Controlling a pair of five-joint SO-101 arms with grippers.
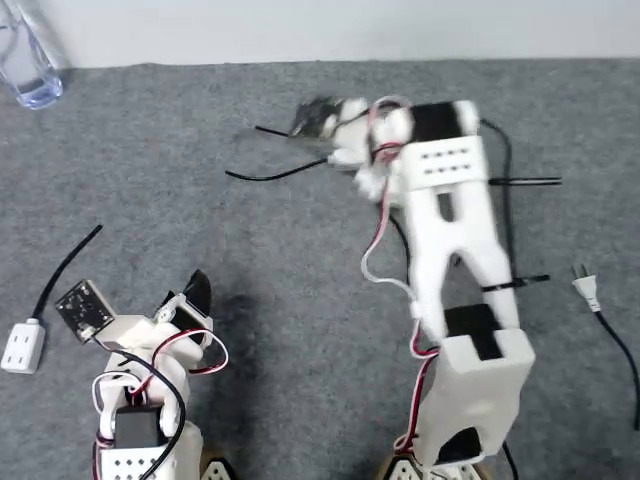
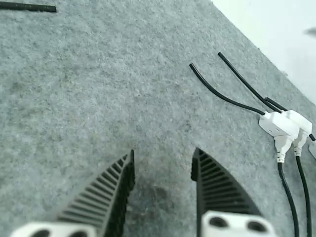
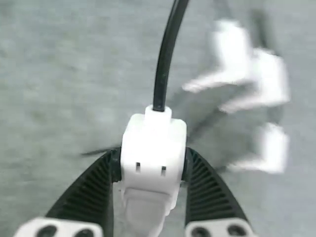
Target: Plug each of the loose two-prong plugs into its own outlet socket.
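Note:
My right gripper is shut on a white outlet socket with a black cord running out of its far end. In the high view this gripper is at the back middle of the mat, among short black cords. Three more white socket-and-plug pairs lie side by side with cords on both ends. A loose two-prong plug lies at the right edge. Another white socket lies at the far left. My left gripper stands open over bare mat, at the front left.
Grey felt mat covers the table. A clear glass stands at the back left corner. A black cord end lies farther out on the mat. The white wall edge bounds the back.

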